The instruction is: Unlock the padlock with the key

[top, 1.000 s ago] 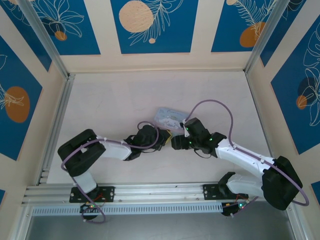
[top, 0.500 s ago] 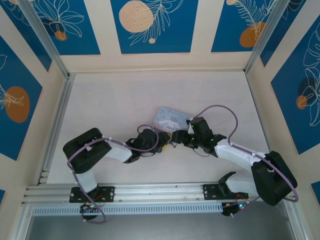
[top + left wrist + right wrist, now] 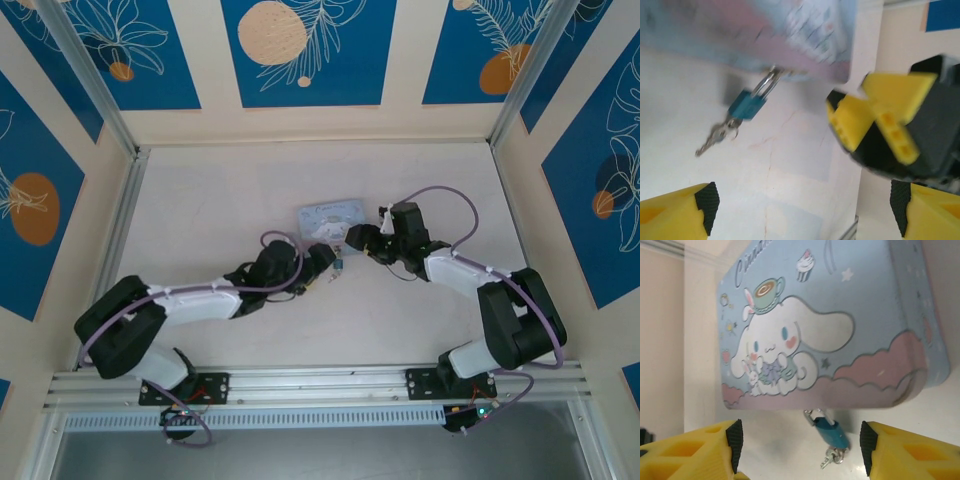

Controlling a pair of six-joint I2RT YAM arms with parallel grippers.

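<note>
The pale blue tin [image 3: 328, 218] lies flat at mid-table, its cartoon lid [image 3: 830, 315] facing up. A small teal padlock [image 3: 830, 433] with a silver shackle hangs from the tin's near edge and rests on the table [image 3: 200, 200]. The tiny silvery key [image 3: 832, 458] sticks out of the padlock's lower end. In the left wrist view the padlock [image 3: 746, 105] and key [image 3: 717, 136] sit beyond my open left gripper [image 3: 805, 215]. My right gripper [image 3: 800, 455] is open, the padlock between its yellow fingers [image 3: 690, 450] without touching. From above, the left gripper [image 3: 322, 262] and right gripper [image 3: 356, 240] flank the padlock [image 3: 338, 264].
The right gripper's yellow fingers [image 3: 875, 120] show close by in the left wrist view. Purple cables [image 3: 440, 200] loop over both arms. Blue patterned walls enclose the table, and an aluminium rail [image 3: 300, 380] runs along the near edge.
The right arm has swung farther from the near edge. The tin has shifted a little farther back. The grippers, bunched together at the tin's near edge before, now stand apart on either side of the padlock.
</note>
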